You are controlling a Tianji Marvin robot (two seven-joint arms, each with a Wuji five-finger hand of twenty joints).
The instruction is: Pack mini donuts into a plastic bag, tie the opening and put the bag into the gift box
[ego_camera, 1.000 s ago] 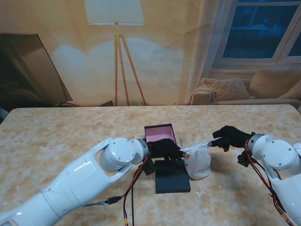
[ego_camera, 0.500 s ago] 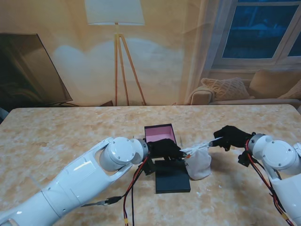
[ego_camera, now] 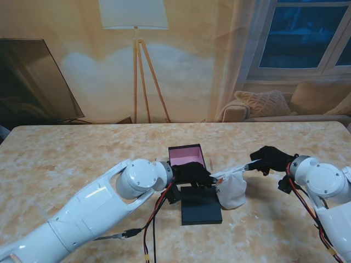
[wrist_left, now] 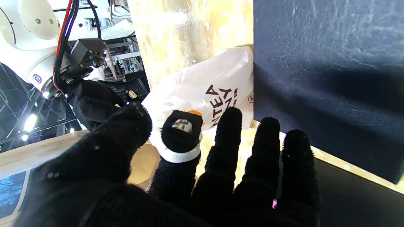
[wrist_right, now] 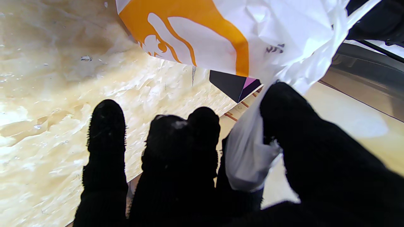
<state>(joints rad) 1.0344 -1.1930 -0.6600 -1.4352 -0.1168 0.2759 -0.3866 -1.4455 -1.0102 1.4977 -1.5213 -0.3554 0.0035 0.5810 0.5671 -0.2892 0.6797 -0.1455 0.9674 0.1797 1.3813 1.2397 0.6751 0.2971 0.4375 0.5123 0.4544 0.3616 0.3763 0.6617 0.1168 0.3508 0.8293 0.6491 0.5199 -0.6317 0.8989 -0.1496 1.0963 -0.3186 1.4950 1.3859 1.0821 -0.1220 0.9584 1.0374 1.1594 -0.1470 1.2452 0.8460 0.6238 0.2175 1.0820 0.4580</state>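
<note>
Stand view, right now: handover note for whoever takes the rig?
Left hand: part open, one end of the white plastic bag looped round its index finger.
Right hand: shut on the other end; fingers pinch the bag, stretched between the hands.
Bag stands on the table beside the flat black lid, right of it. Open black gift box with pink lining is farther from me.
Done: bag looks filled.
Left: finish the tie, bag into box.

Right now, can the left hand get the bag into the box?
Not yet. The bag is looped round the left hand's index finger, and the open box lies just beyond it. But the right hand holds the other end.
</note>
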